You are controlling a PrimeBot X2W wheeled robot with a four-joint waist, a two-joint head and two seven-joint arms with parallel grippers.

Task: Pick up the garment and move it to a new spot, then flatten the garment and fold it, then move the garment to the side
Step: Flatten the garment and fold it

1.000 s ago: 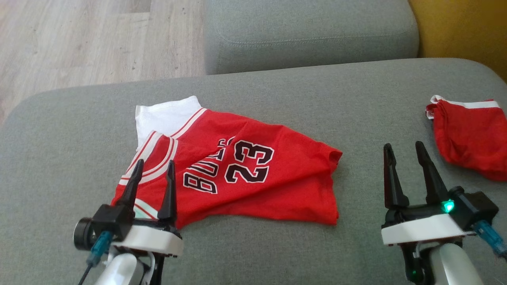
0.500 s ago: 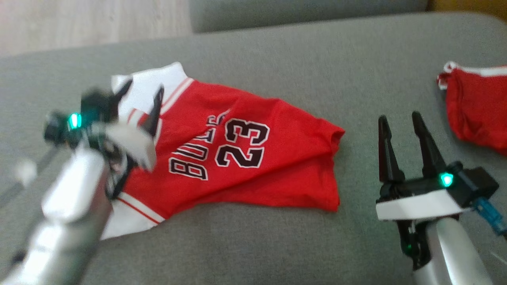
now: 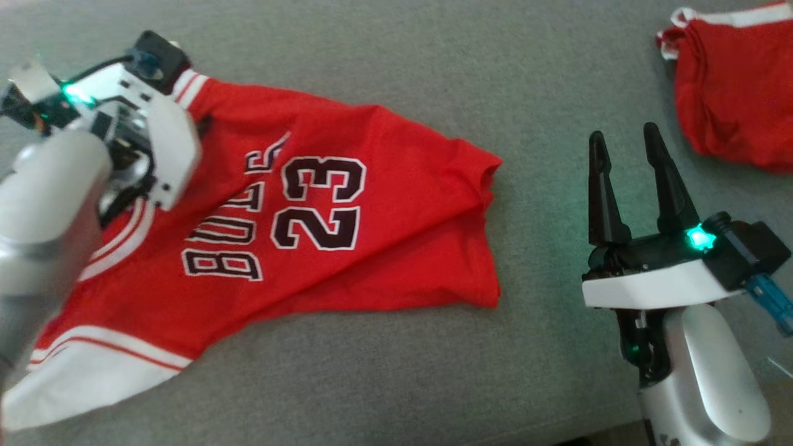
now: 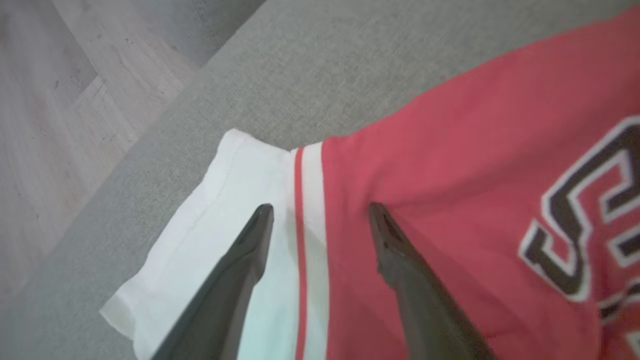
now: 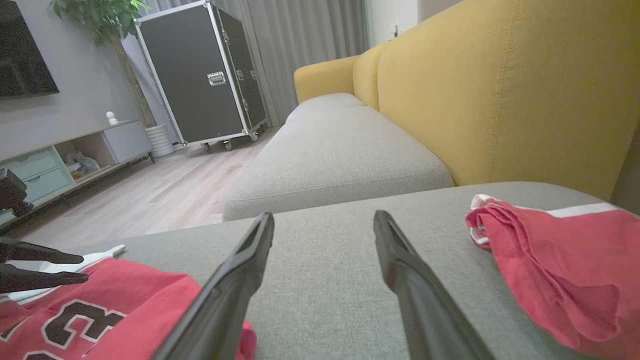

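Left gripper (image 4: 320,207) hangs wide open over the white sleeve (image 4: 235,210) of the jersey (image 3: 372,260), which lies rumpled on the sofa cushion (image 3: 403,62). I'd drop straight down and pinch both layers by the seam. Right gripper (image 3: 624,141) sits open, idle.

The garment (image 3: 372,204) is coloured red, with black lettering edged in white and a white, red-striped sleeve (image 4: 240,190) at the left tool (image 4: 320,206). A second red cloth (image 3: 731,93), banded white, is seen beyond the black-fingered right tool (image 3: 623,131), on a grey cushion (image 3: 433,62).

Left gripper (image 4: 320,207) fingers apart above red-white jersey (image 4: 450,175) on grey cushion (image 4: 310,65).
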